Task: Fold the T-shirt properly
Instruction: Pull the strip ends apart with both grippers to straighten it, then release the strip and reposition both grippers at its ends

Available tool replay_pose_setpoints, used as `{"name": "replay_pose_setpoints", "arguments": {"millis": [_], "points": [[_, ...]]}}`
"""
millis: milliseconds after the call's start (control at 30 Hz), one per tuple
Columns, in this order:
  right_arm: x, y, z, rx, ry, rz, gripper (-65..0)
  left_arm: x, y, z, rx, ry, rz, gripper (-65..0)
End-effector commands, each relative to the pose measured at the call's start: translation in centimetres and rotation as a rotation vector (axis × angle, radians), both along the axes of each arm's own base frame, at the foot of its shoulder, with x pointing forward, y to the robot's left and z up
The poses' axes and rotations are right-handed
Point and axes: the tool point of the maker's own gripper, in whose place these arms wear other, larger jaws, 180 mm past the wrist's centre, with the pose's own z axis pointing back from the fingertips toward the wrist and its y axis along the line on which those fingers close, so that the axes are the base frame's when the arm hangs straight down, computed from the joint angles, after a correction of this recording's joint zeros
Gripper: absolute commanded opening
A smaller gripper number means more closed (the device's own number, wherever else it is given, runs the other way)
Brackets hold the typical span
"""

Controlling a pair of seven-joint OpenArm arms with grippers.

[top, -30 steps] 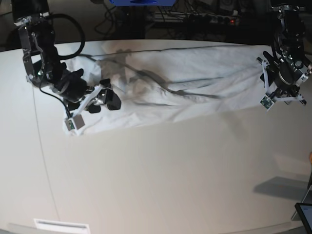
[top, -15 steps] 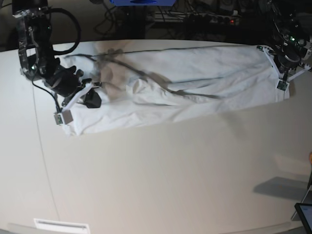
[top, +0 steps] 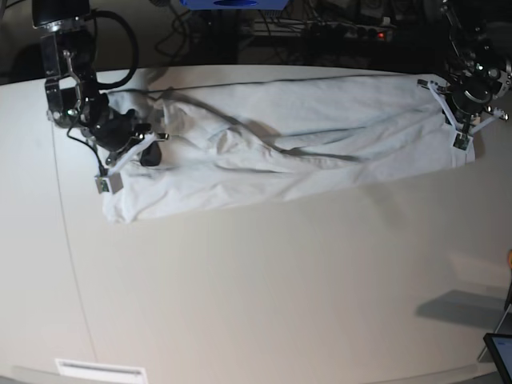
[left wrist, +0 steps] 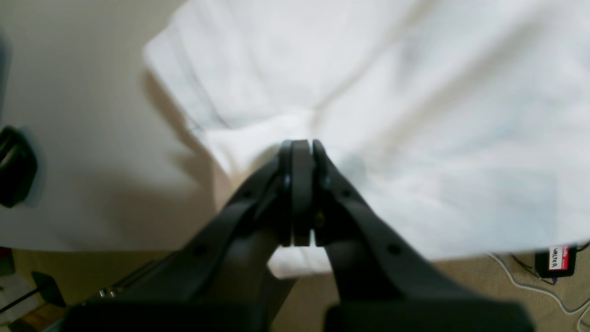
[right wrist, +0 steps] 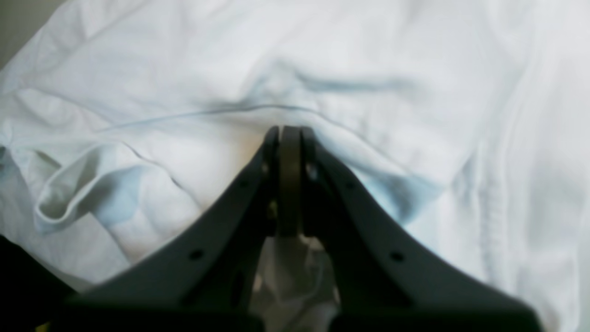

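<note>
Here, the near half of the off-white tabletop lies bare, and beyond it the T-shirt stretches in a long wrinkled band across the far part of the table, running from one arm to the other. On the base view's left, the right gripper presses its jaws together on a raised fold of the cloth; its wrist view shows the dark fingers meeting with fabric bunched below them and a hemmed edge curving just past the tips. On the base view's right, the left gripper sits at the shirt's other end, its fingers closed together over a pinched ridge of white fabric near the table's edge.
</note>
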Motion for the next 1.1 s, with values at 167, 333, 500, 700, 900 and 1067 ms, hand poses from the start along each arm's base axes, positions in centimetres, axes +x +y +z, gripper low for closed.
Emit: {"name": "replay_pose_setpoints", "arguments": {"millis": [167, 333, 500, 700, 900, 1067], "points": [[1.2, -1.5, -0.4, -0.019, -0.022, -0.037, -64.6, 2.9, -1.0, -2.4, -0.049, 0.024, -0.087, -64.8], [1.2, -2.5, -1.4, -0.033, -0.013, -0.061, -64.7, 5.2, -2.1, -4.1, -0.089, 0.008, -0.068, -64.8], [1.6, -3.8, -1.5, -0.050, -0.013, -0.082, -64.7, 7.9, -3.3, -4.7, -0.087, 0.015, -0.111, -64.8], [2.6, -7.6, -1.6, -0.068, -0.014, -0.188, -64.7, 12.0, -5.6, -3.8, 0.031, -0.001, -0.200, -64.8], [3.6, -10.0, -1.2, -0.112, -0.022, -0.204, -64.7, 14.1, -7.6, -3.1, 0.046, -0.032, -0.225, -64.3], [4.3, -11.0, -0.8, -0.138, -0.032, -0.204, -64.7, 14.3, -7.7, -2.9, 0.048, -0.038, -0.228, -64.3]]}}
